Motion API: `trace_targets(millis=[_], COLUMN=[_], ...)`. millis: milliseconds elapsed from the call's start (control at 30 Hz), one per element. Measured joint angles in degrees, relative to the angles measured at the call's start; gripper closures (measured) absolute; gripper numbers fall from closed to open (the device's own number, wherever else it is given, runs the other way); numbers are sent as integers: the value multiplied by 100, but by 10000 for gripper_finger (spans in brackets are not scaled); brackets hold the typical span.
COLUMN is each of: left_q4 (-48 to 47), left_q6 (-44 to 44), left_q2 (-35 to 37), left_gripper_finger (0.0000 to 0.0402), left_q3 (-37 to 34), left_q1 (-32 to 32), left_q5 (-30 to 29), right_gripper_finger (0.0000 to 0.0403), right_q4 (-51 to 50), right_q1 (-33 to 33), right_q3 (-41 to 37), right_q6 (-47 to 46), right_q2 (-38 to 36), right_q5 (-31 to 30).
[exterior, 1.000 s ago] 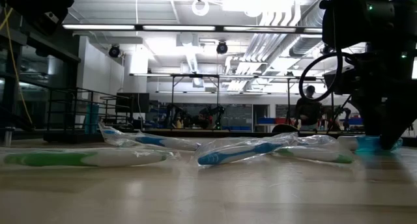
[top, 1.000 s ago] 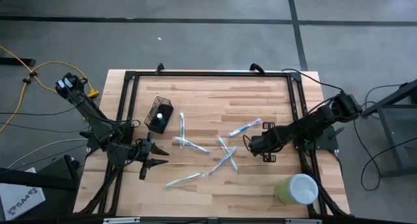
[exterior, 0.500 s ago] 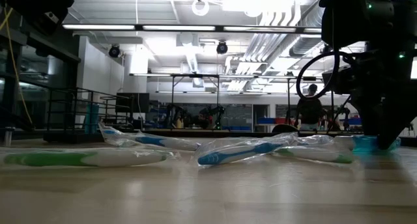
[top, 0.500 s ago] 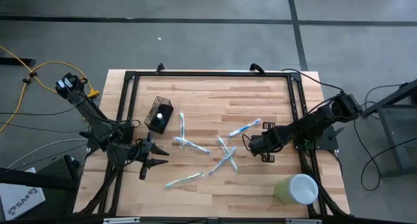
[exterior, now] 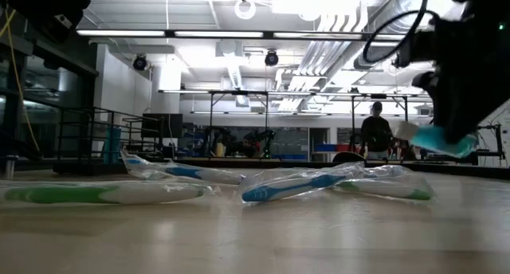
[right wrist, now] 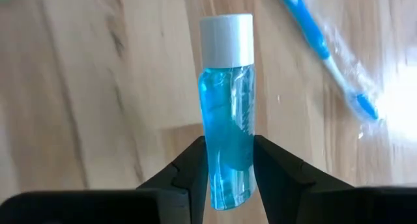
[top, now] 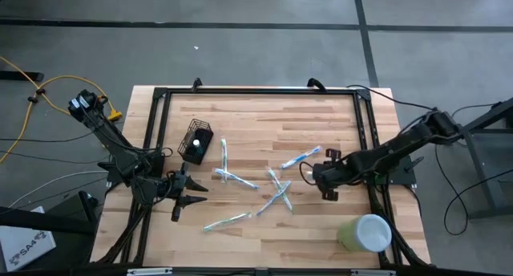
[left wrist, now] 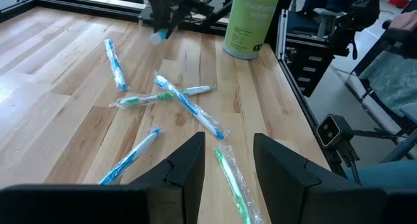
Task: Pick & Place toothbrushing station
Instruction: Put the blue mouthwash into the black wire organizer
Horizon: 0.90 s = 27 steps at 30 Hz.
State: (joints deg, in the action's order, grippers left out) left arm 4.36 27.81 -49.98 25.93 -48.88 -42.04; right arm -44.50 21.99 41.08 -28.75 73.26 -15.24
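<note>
Right tool clamped on a blue bottle near its base, cap clear, lifted off the tabletop, likely for dropping into the mesh holder across on the left side. Left tool open, parked beside the holder.

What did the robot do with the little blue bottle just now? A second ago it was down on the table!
The right gripper, shut on the blue bottle, lifted it off the table and drew back a little toward the right edge. In the low view the bottle now hangs above the wood. The left gripper, the toothbrushes, the black mesh holder and the green cup stayed put.
</note>
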Motion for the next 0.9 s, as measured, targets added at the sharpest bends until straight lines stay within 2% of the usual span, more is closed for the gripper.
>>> trace_targets(millis=[267,667,900], left_q4=[0,0,0], left_q6=[0,1,2], left_q2=[0,0,0], left_gripper_finger=[275,275,275], left_q3=[0,1,1], left_q1=[2,1,2], left_q5=[-1,-1,-1], right_gripper_finger=[298,298,298], right_q4=[1197,3797,4550], right_q1=[270,508,502], right_q3=[0,0,0], right_q6=[69,1204,1653], right_q2=[-430,-460,-334], right_q5=[-235,-775,-890])
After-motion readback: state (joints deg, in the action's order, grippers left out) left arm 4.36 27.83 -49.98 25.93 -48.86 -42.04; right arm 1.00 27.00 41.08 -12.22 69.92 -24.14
